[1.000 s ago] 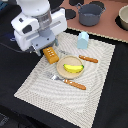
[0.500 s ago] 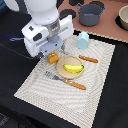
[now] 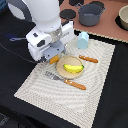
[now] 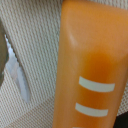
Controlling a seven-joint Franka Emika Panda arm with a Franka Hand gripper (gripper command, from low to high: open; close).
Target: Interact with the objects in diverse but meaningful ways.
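Hovering low over the woven placemat (image 3: 45, 87) left of centre in the exterior view, the gripper (image 3: 52, 56) holds its jaws wide open. An orange block (image 4: 92, 70) with two white stripes fills the wrist view, lying flat on the weave; only its tip peeks out beneath the arm. Just right, a yellow banana (image 3: 73, 68) rests on a tan plate (image 3: 61, 71).

A placemat (image 3: 95, 90) lies on the table (image 3: 10, 107). At its middle a plate (image 3: 61, 71) holds a banana (image 3: 73, 68). A fork (image 3: 66, 80) lies just beside the plate, toward the table's front edge; a small pale blue object (image 3: 83, 40) stands at the mat's far edge, a pot (image 3: 91, 13) beyond
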